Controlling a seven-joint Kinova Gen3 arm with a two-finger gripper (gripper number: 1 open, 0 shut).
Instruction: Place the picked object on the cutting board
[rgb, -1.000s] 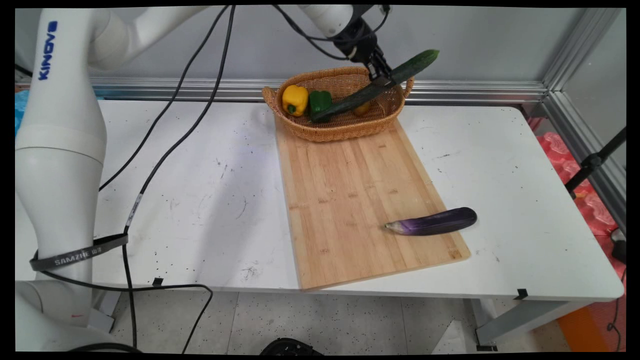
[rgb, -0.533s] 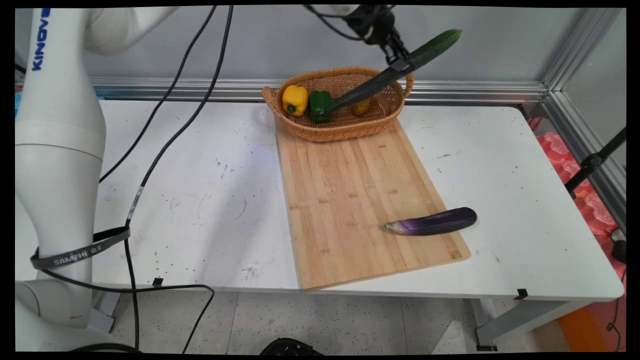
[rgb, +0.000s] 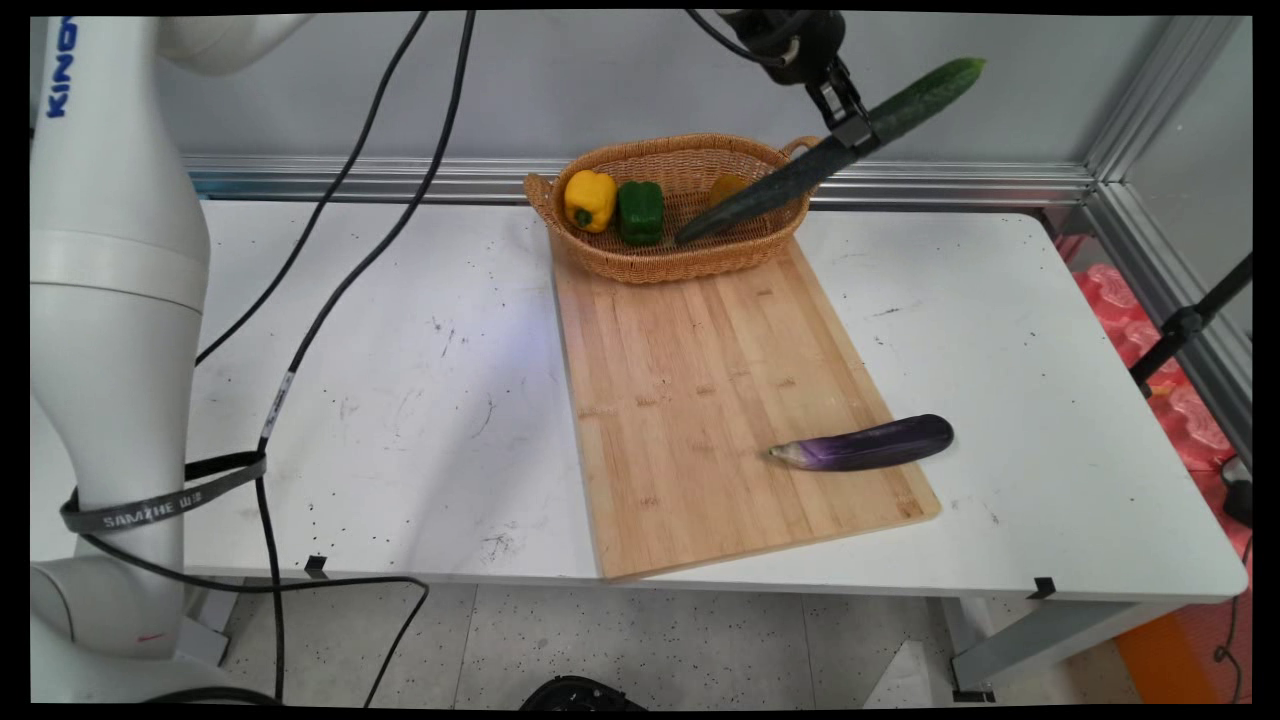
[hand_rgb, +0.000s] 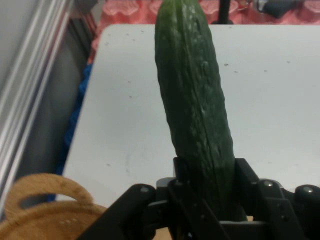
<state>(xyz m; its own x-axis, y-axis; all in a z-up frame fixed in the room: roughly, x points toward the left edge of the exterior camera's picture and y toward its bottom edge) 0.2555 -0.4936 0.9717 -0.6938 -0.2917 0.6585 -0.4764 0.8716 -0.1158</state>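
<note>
Above the back right rim of the basket, the cucumber hangs tilted in the air, its upper end toward the wall and its lower tip low over the basket's right side. The gripper has its jaws closed on the cucumber around mid-length; in the hand view the cucumber runs up from between the jaws over the white table. Inside the basket sit a yellow pepper, a green pepper and a small yellowish item. To carry it well, I judge the grip should stay firm and the low tip clear the rim. An eggplant lies on the cutting board, well apart.
</note>
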